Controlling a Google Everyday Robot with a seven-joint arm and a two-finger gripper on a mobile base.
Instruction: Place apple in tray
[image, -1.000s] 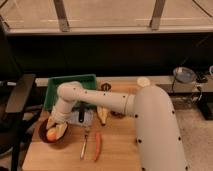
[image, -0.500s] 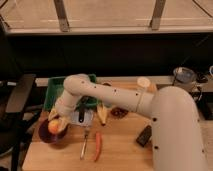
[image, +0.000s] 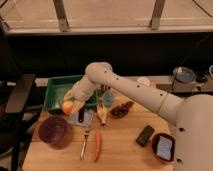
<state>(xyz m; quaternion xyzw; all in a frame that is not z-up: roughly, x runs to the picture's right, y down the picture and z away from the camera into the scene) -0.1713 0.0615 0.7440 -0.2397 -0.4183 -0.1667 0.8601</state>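
Gripper is closed around the apple, lifted off the surface at the front rim of the green tray. You will find the tray at 11 o'clock from the apple, just beside it. At 7 o'clock sits the dark purple bowl. At 5 o'clock lie a fork and the carrot, side by side. The banana piece lies at 3 o'clock.

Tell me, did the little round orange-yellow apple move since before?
Yes. The small round orange-yellow apple, at the robot's gripper, has risen away from the round dark purple bowl toward the front rim of the large green rectangular plastic tray.
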